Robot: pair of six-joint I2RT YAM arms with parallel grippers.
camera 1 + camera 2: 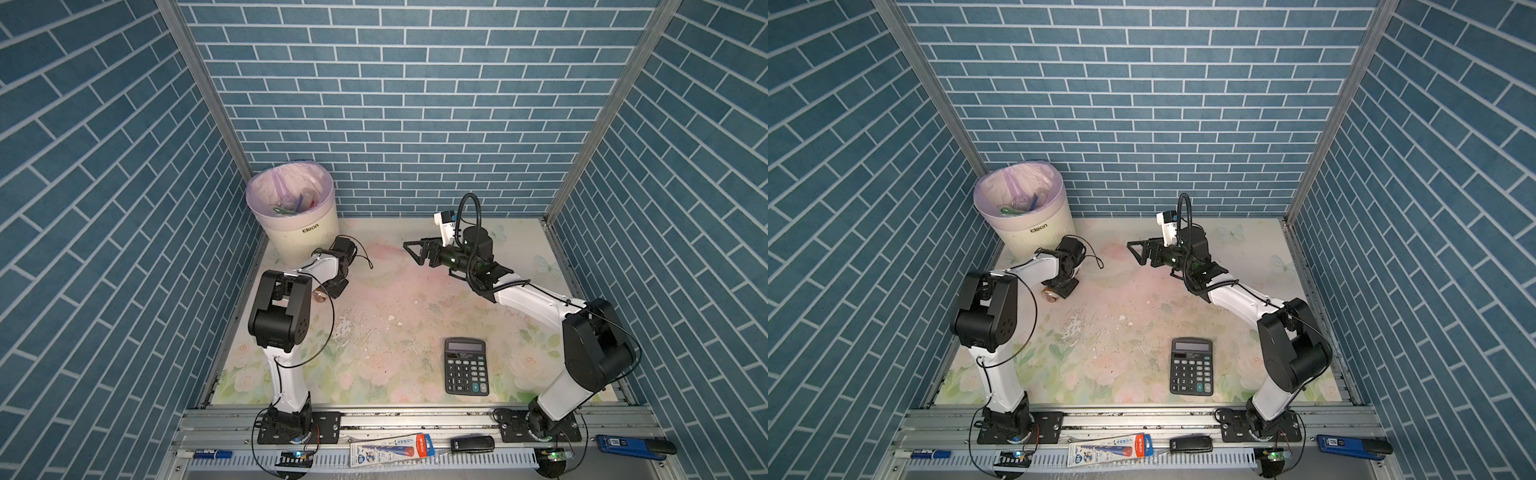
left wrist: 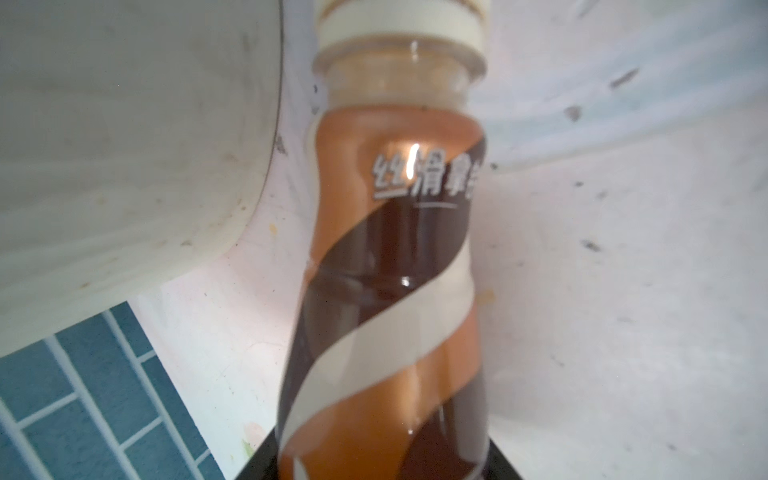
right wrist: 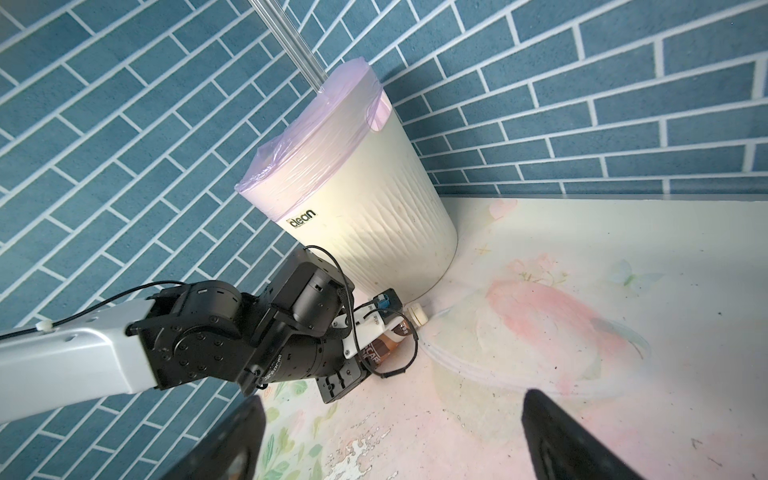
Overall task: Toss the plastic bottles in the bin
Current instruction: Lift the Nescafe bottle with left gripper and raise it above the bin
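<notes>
A brown coffee-labelled plastic bottle (image 2: 390,257) with a cream cap (image 3: 417,314) lies on the floral table right beside the foot of the bin (image 3: 374,208). My left gripper (image 3: 388,345) is shut on its body, low over the table. In both top views only a brownish end of the bottle (image 1: 319,296) (image 1: 1050,296) peeks from under the left gripper (image 1: 332,286) (image 1: 1065,286). The cream bin (image 1: 299,232) (image 1: 1034,237), lined with a lilac bag, holds several bottles (image 1: 291,203). My right gripper (image 1: 411,253) (image 1: 1133,251) (image 3: 395,440) hovers open and empty mid-table, pointing towards the bin.
A black calculator (image 1: 466,365) (image 1: 1192,365) lies at the front right of the table. Blue brick walls close in on three sides, with the bin in the back left corner. A pen packet (image 1: 390,451) and a black stapler (image 1: 472,444) rest on the front rail.
</notes>
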